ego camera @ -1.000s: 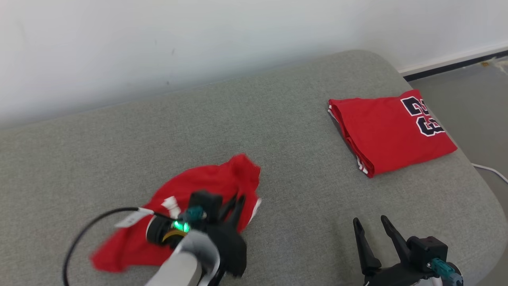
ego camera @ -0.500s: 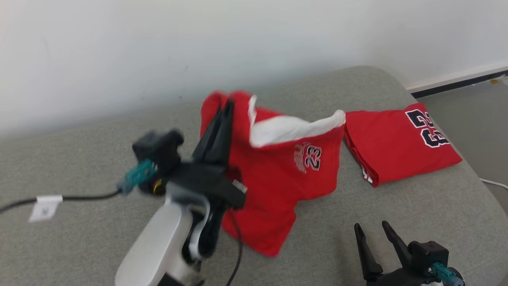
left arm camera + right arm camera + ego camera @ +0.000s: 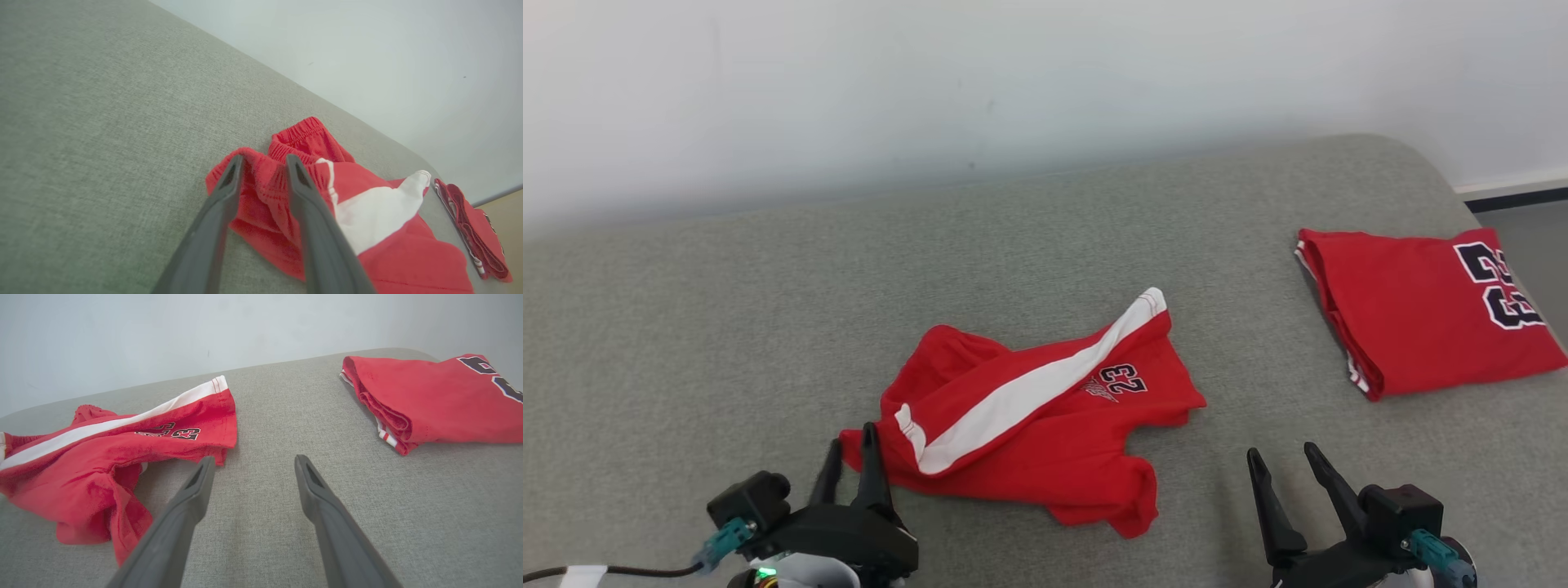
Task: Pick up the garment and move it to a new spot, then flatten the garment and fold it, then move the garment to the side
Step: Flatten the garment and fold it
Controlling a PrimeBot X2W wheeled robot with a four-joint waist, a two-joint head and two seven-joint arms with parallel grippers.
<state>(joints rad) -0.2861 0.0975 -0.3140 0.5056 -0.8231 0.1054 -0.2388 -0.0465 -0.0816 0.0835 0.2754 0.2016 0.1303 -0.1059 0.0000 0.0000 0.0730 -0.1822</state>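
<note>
Two tools show at the near edge of the grey cushion [image 3: 768, 310]. The left tool [image 3: 851, 437] has its fingers slightly parted, tips at the near-left waistband corner of the red shorts [image 3: 1029, 425], pinching nothing. These rumpled shorts, white-striped and numbered 23, lie mid-cushion. The right tool [image 3: 1281, 451] is spread wide over bare cushion. A folded red jersey [image 3: 1421, 327] lies far right.
</note>
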